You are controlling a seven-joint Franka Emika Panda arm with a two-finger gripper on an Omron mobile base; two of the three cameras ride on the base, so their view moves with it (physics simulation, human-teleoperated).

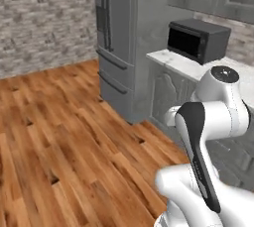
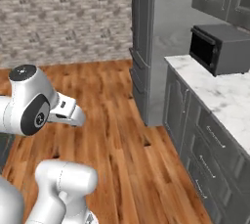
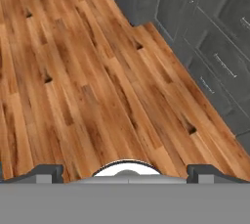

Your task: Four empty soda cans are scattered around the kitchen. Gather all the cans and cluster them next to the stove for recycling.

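— Two base cameras first: what is showing around the grey refrigerator (image 1: pixel 116 42)?
— Left base view: a black microwave (image 1: pixel 197 39) is sitting on the marble counter (image 1: pixel 184 65) just right of it. Right base view: wood floor (image 2: pixel 112 135) is running up to its foot.
— Hand view?
— Gripper (image 3: pixel 126 173) is hanging over floor, fingertips (image 3: pixel 48 173) spread wide, pinching nothing. Cans and stove: cannot tell.

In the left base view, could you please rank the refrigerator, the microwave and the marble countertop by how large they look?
1. Refrigerator, clearly the largest.
2. Microwave.
3. Marble countertop: partly hidden by the arm, so its rank against the microwave is unsure.
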